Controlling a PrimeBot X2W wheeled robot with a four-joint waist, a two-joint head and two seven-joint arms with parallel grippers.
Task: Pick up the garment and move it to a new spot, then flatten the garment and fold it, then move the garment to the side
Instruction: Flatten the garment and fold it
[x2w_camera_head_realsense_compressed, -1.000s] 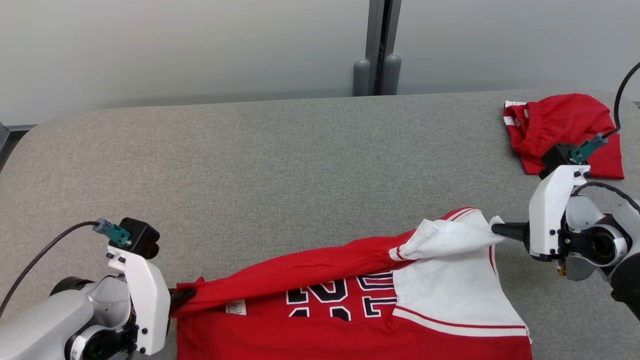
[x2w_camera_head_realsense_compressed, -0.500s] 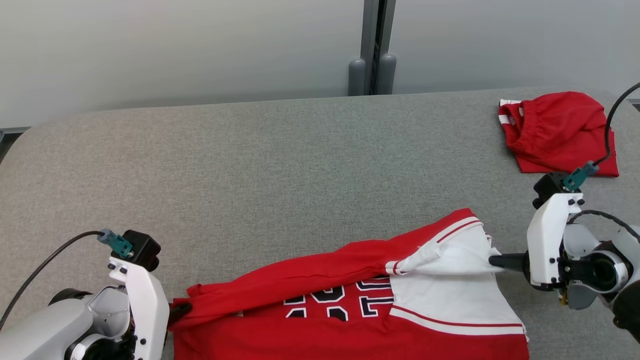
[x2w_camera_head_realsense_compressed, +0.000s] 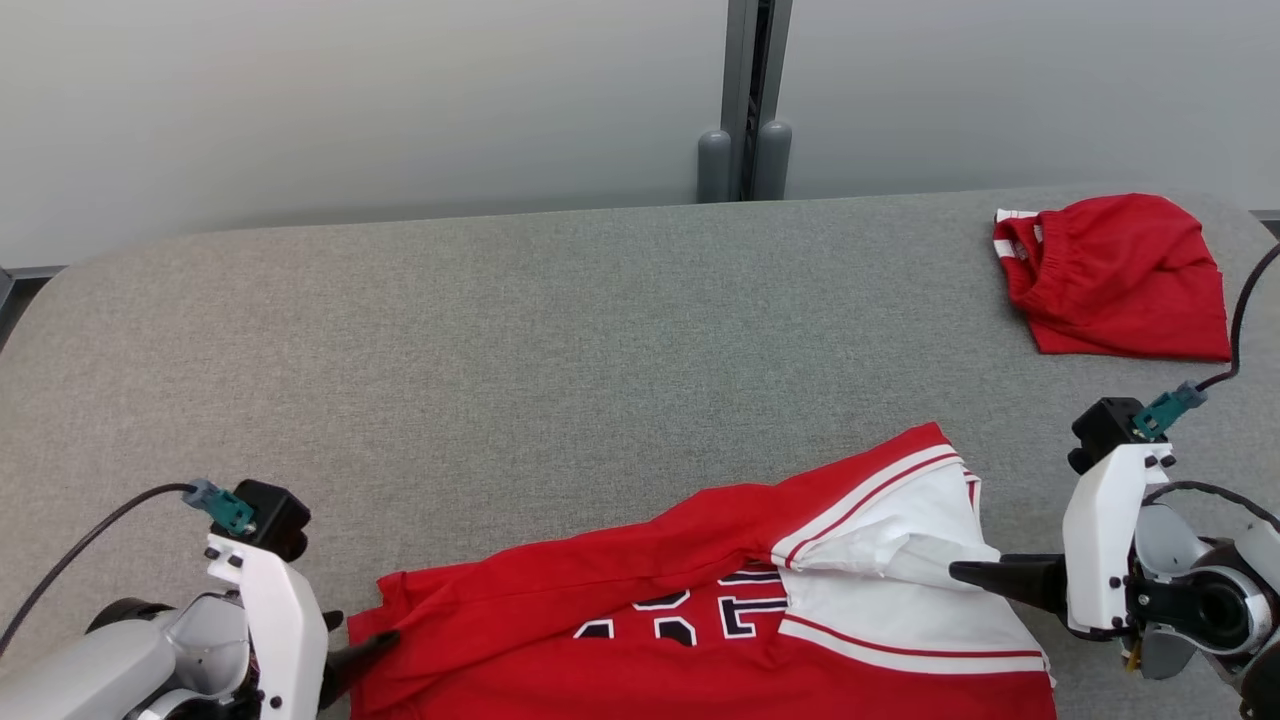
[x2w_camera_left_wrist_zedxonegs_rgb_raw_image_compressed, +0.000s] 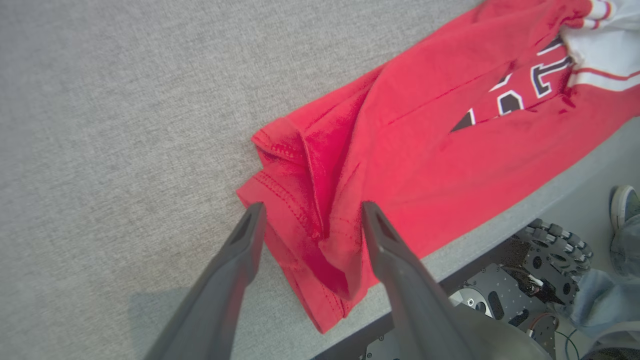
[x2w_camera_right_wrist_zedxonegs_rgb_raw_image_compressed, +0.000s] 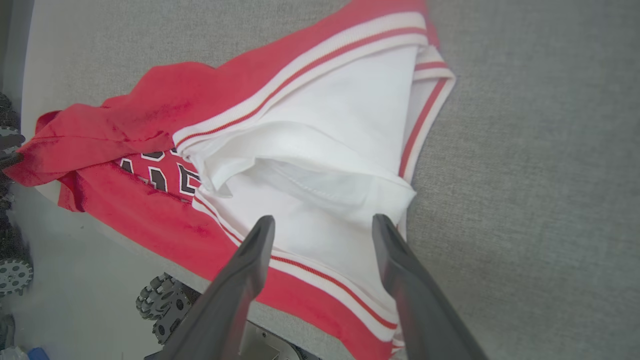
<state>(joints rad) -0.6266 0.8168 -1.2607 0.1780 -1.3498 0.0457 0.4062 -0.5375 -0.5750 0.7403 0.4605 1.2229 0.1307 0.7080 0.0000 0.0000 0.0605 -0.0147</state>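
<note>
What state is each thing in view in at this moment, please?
jersey, lying half-folded and rumpled, near edge lying on the table.
shorts, bunched at the table's far right, untouched.
left gripper, open over the jersey's red corner.
right gripper, open at the jersey's white end.

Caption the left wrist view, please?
Open left gripper over the crumpled corner of a red lettered jersey on a grey fabric table.

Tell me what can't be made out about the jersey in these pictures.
Jersey lettering: head view, its own red fold covers the top, and a lower red fold hides the rest.
Person: left wrist view, cut off by the right edge.
</note>
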